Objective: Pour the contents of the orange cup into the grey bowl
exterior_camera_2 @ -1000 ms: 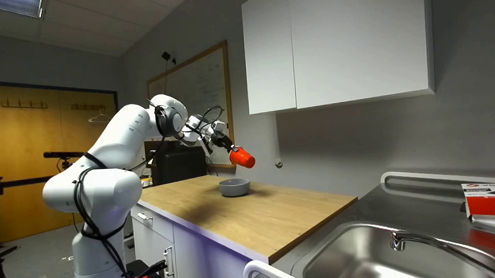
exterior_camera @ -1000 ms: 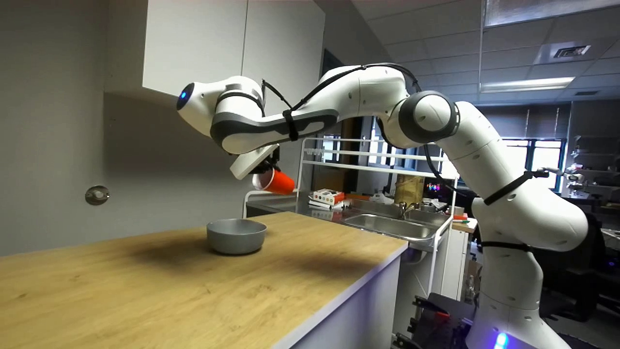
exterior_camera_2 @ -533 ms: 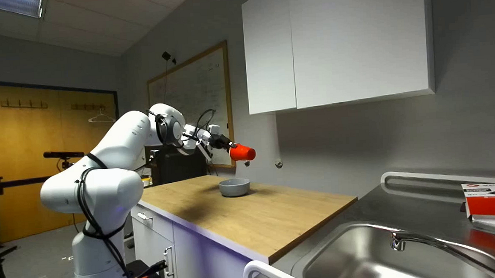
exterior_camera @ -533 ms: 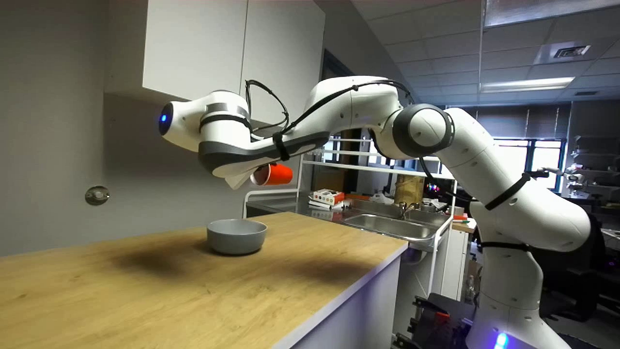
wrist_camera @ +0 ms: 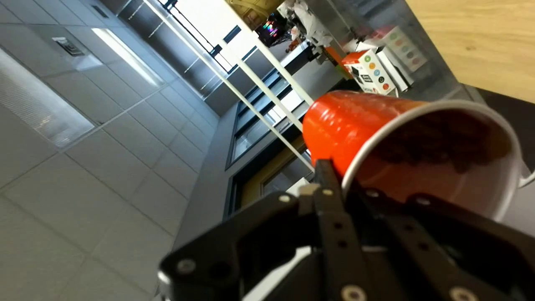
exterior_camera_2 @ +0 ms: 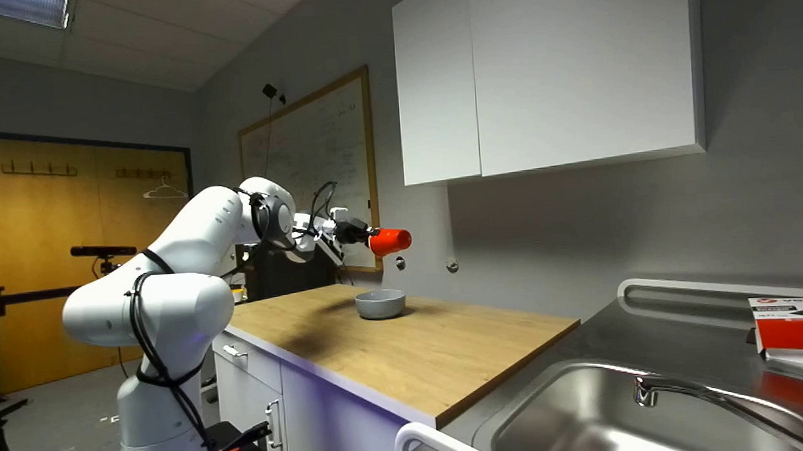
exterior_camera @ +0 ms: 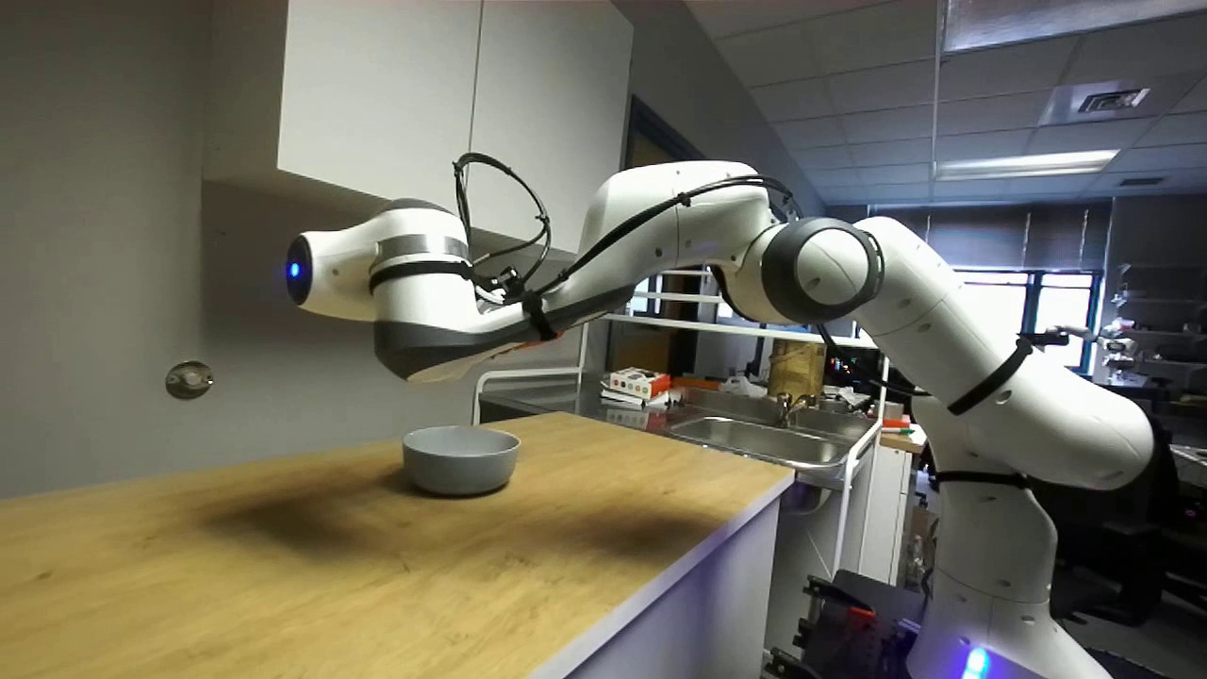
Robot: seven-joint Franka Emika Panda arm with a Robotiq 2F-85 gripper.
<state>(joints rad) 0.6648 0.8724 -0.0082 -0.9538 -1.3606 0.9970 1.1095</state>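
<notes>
The orange cup (exterior_camera_2: 390,241) is held in the air above the grey bowl (exterior_camera_2: 380,305), lying almost level on its side. Its white rim faces back toward the arm. In an exterior view only a sliver of the cup (exterior_camera: 541,345) shows behind the arm. In the wrist view the cup (wrist_camera: 334,125) has dark pieces inside. My gripper (wrist_camera: 339,177) is shut on the cup's wall at the rim, one finger outside and one inside. The grey bowl (exterior_camera: 460,467) sits upright on the counter. It is out of the wrist view, and its inside is barely seen.
The wooden counter (exterior_camera_2: 449,347) ends at a sink (exterior_camera_2: 590,408). A wall cabinet (exterior_camera_2: 572,72) hangs above, close to the arm. A white rail (exterior_camera: 528,374) stands at the counter's far end. A red and white box (exterior_camera_2: 798,328) lies beside the sink.
The wrist has lowered and rolled. The cup has turned from base-down tilt to nearly level, its base rising relative to its rim. The arm now hides most of it in an exterior view.
</notes>
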